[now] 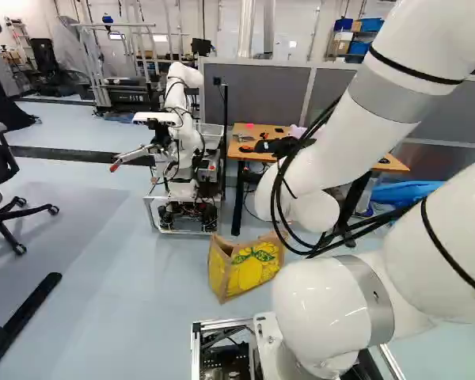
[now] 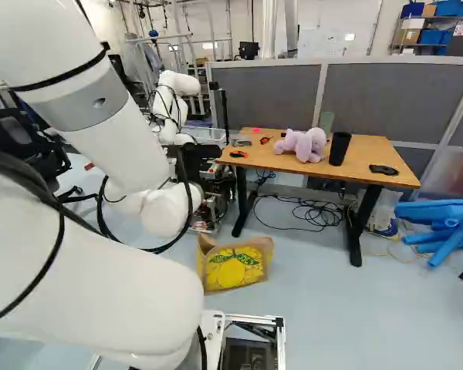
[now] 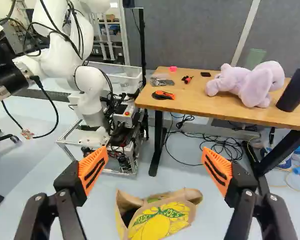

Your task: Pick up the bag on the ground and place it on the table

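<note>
The black gripper shows in the left base view at the end of my arm, in front of the table. In the wrist view the gripper stands open, its orange-padded fingers wide apart with nothing held. The brown and yellow paper bag, also seen as the bag in the right base view, stands on the floor, its top gaping. In the wrist view the bag appears beyond and between the fingers, untouched. The wooden table is behind the bag, to its right in the right base view.
On the table lie a purple plush toy, a dark cup, an orange-black cutter and small items. Another robot stands left of the table. Cables lie under it; blue tubes lie right of it.
</note>
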Robot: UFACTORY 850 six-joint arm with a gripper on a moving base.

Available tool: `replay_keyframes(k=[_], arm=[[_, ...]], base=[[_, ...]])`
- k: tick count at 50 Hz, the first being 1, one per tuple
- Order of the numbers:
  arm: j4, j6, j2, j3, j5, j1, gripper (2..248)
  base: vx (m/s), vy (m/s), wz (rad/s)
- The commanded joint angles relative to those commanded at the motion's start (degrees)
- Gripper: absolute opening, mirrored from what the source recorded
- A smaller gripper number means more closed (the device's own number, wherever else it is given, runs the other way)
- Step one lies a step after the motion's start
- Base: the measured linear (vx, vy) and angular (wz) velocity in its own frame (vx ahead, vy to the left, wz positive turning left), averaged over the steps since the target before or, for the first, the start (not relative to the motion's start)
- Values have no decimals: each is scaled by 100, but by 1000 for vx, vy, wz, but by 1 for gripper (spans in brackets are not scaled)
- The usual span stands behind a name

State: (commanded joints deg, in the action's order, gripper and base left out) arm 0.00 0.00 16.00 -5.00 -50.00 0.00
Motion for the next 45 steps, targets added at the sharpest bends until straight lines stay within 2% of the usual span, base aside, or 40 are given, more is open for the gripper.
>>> replay_keyframes(k=[19,45], arm=[[0,0,-103,-87,86,0,247],[65,0,-951,-849,963,95,247]], base=[[2,1,1],[0,0,0]])
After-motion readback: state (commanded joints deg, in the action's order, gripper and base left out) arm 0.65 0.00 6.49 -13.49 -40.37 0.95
